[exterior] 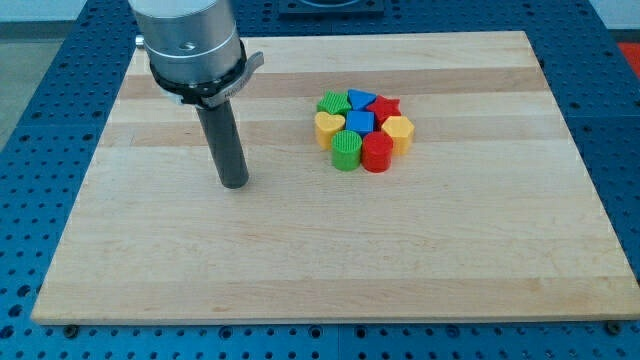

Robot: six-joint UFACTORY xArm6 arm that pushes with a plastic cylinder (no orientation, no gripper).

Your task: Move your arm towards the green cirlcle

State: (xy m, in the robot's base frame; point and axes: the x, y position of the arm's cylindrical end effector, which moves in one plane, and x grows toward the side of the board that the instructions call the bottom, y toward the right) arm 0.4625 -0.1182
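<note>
The green circle (346,151) is a ribbed green cylinder at the lower left of a tight cluster of blocks, right of the board's centre. My tip (234,183) rests on the board to the left of the cluster, about a hand's width left of and slightly below the green circle, touching no block. Around the green circle sit a yellow heart (328,124), a blue block (359,123), a red cylinder (377,153), a yellow block (398,131), a red star (385,106), a blue triangle (360,98) and another green block (333,102).
The wooden board (330,250) lies on a blue perforated table. The arm's grey body (188,40) hangs over the board's upper left.
</note>
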